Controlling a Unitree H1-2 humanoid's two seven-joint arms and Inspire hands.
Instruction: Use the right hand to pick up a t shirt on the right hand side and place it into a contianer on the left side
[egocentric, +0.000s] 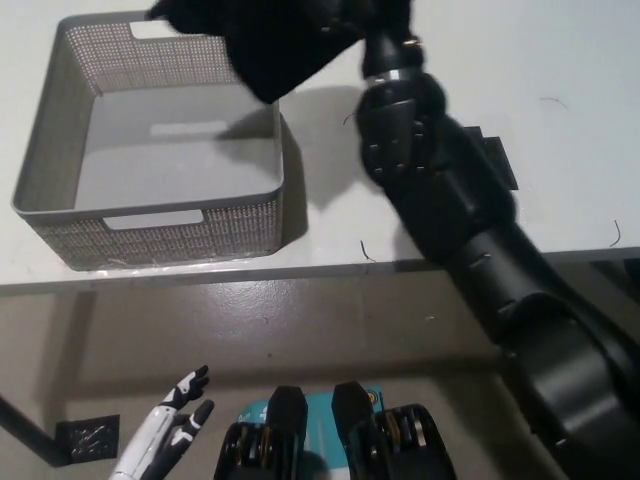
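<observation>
Your black right hand (365, 18) sits at the top edge of the frame, closed on the black t-shirt (270, 40), though the fingers themselves are mostly lost against the dark cloth and cut off by the border, so you can read the grip only from the way the fabric hangs from it. You see the shirt as a soft, crumpled mass, matte and shapeless, draped in the air above the far right corner of the grey basket (150, 215) and covering part of its rear rim. Its upper portion runs out of the picture. The basket is a rectangular plastic bin with finely perforated, mesh-like walls, a smooth solid floor and slot handles cut into the near and far ends; the shirt throws a soft shadow across its floor and right wall. It stands on the white tabletop (560, 140), a smooth, pale surface with a few dark threads lying on it. Your right arm, glossy black with jointed segments, stretches from the lower right up across the table and hides a dark square patch beside it. Your white left hand (170, 440) rests low at the lower left, below the table edge, fingers spread and holding nothing.
</observation>
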